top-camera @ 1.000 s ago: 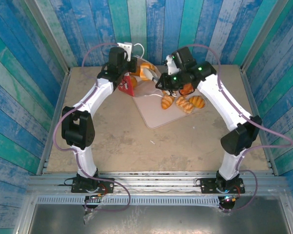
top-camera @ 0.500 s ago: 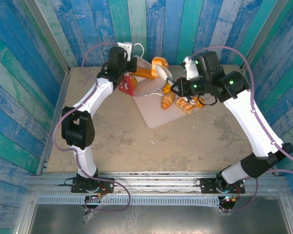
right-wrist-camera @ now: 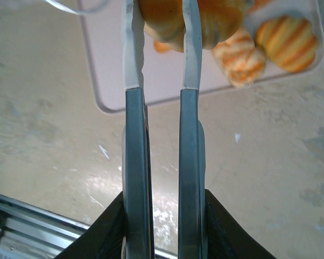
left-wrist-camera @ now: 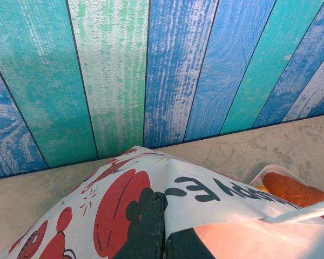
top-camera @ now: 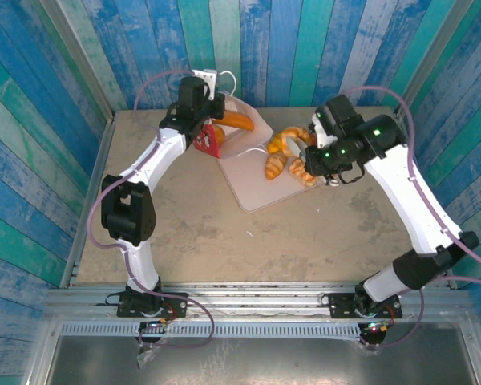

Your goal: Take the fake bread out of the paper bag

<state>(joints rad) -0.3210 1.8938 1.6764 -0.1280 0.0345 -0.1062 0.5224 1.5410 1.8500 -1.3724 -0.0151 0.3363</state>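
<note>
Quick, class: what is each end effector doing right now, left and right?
Left end effector: closed, pinching the paper bag at its edge.
Right end effector: closed on a golden toy pastry.

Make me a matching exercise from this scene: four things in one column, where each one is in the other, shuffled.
Things:
1. paper bag
2. long loaf
3. orange pastry
4. striped bun

Places:
A. lying on the pale tray
B. pinched at its edge by the left fingers
C. gripped between the right fingers, above the tray
D. lying in the bag's open mouth

Pairs: 1-B, 2-D, 3-C, 4-A
</note>
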